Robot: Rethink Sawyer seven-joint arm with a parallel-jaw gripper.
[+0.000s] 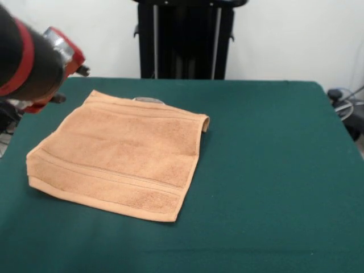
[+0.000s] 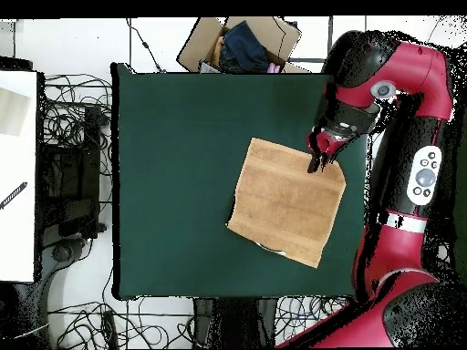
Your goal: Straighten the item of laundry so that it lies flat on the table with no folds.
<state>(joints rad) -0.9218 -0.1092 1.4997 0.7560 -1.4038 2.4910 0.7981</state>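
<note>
The light orange-tan towel (image 1: 122,153) lies spread on the dark green table (image 1: 267,170), left of centre in the front view. Its band stripes show near the hems. Its far right corner (image 1: 203,121) curls up a little, and the rounded rim of a grey object peeks out at the far edge. In the overhead view the towel (image 2: 285,202) sits at the table's (image 2: 173,182) right side. My gripper (image 2: 316,162) hangs over the towel's upper right corner there. The front view shows only the red and black arm (image 1: 34,62) at the upper left.
An open cardboard box (image 2: 239,41) with dark clothes stands beyond the table's top edge in the overhead view. Cables (image 2: 68,118) and a white surface (image 2: 18,173) lie off its left side. The black pedestal (image 1: 185,37) stands behind the table's far edge.
</note>
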